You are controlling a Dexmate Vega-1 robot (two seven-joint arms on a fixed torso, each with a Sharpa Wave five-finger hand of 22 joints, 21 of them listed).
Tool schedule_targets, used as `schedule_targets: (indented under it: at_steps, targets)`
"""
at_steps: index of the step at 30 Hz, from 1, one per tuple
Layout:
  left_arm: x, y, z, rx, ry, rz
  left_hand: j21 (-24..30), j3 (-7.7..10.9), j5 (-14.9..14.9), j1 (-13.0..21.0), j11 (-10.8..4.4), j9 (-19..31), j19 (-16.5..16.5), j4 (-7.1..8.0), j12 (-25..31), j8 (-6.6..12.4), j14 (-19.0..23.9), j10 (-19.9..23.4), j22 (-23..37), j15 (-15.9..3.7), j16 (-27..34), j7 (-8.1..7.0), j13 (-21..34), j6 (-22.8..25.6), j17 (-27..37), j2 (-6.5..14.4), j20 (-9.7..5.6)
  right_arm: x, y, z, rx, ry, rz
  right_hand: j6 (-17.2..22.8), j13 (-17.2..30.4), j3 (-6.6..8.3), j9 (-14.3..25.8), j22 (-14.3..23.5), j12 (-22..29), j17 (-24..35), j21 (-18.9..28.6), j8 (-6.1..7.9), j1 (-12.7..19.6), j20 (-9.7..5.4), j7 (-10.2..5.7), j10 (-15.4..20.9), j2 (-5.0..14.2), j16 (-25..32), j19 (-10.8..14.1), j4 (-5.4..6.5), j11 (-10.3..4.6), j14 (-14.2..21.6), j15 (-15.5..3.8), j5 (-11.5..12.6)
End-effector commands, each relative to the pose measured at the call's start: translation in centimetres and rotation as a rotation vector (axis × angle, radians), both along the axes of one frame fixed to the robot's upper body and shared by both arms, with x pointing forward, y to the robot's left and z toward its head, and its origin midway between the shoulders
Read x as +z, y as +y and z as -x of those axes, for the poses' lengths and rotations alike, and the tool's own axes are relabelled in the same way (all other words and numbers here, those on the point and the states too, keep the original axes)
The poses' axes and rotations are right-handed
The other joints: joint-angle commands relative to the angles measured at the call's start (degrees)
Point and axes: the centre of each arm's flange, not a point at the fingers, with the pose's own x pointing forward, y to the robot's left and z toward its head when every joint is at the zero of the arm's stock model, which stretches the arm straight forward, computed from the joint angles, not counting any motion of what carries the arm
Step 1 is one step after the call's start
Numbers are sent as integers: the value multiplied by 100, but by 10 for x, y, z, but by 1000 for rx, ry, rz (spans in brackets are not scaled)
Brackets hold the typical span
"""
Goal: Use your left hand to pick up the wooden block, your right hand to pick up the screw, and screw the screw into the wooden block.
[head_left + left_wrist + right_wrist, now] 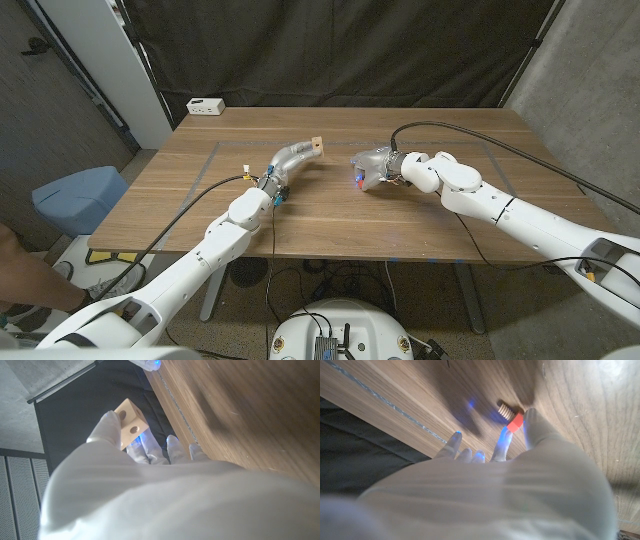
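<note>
The left pickup looks done, the right one and the join aren't. left hand [292,158] has the wooden block [317,146] pinched at its fingertips, lifted off the surface [330,215] around mid-table; in the left wrist view the wooden block [129,422] sits between the fingers, two round holes on the faces toward the camera. right hand [372,169] is at the screw [360,181], not holding it yet: in the right wrist view the red head [515,423] is between the open fingertips and the pale threaded end [505,410] sticks out past them, close to the wood, so I judge it's not picked up yet. In the head view the two hands are near each other but apart, block and screw not touching, thread not in any hole. Left to do, as I read it: grip and lift the screw, bring the hands together, line the thread tip up with a hole, seat it, then turn it in. Which hole is the target I can't tell. Containers: none on the surface that I can make out; a small white box [204,106] sits at the far left corner, and whether it holds anything isn't readable.
</note>
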Motion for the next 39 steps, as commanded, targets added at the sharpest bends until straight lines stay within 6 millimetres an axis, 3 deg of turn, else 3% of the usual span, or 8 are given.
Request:
schedule_targets:
  at_steps: [1, 4, 12, 27, 39]
  targets:
    - [0, -2, -1, -8, -1, 1, 54, -22, 42, 8, 18, 10, -60, 7, -3, 46, -18, 25, 14, -401, 31, 8, 29, 45, 11, 62, 15, 0, 0, 0, 0, 6, 0, 87, 8, 61, 62, 10, 44, 13, 8, 83, 89, -51, 26, 89, 2, 48, 88, 8, 4, 73, -80, 46]
    - [-1, -2, -1, -6, 3, 1, 54, -24, 44, 6, 18, 10, -60, 5, -6, 48, -13, 26, 15, -403, 32, 18, 32, 49, 10, 61, 13, 0, 0, -1, 1, 8, -1, 84, 8, 72, 124, 12, 34, 17, 43, 155, 105, -220, 46, 111, 4, 74, 200, 8, 23, 156, -124, 52]
    - [-1, -2, -1, -7, 2, 2, 55, -16, 53, 10, 20, 8, -61, -2, -18, 57, -17, 26, 15, -404, 27, 20, 40, 69, 8, 76, 17, 1, 1, -3, 2, 12, -4, 111, 9, 93, 232, 11, 30, 28, 63, 295, 134, -452, 104, 170, 12, 86, 327, 8, 75, 222, -166, 63]
    - [-1, -3, 0, -14, 0, 1, 56, -5, 69, -13, 22, 5, -63, 1, -40, 61, -5, 29, 15, -393, 22, 30, 55, 75, 8, 96, 19, 1, 2, -3, 8, 6, -7, 255, 9, 142, 386, 4, 49, 50, 75, 541, 209, -680, 171, 321, 51, 109, 498, 3, 108, 343, -284, 82]
    - [-4, -5, 1, -17, 5, 1, 57, 12, 82, -40, 25, 2, -63, 7, -54, 59, 0, 41, 15, -384, 13, 38, 67, 70, 9, 117, 23, 2, 1, 0, 13, -11, -15, 282, 8, 153, 458, 1, 51, 59, 68, 644, 226, -714, 189, 374, 50, 112, 553, 6, 113, 390, -326, 87]
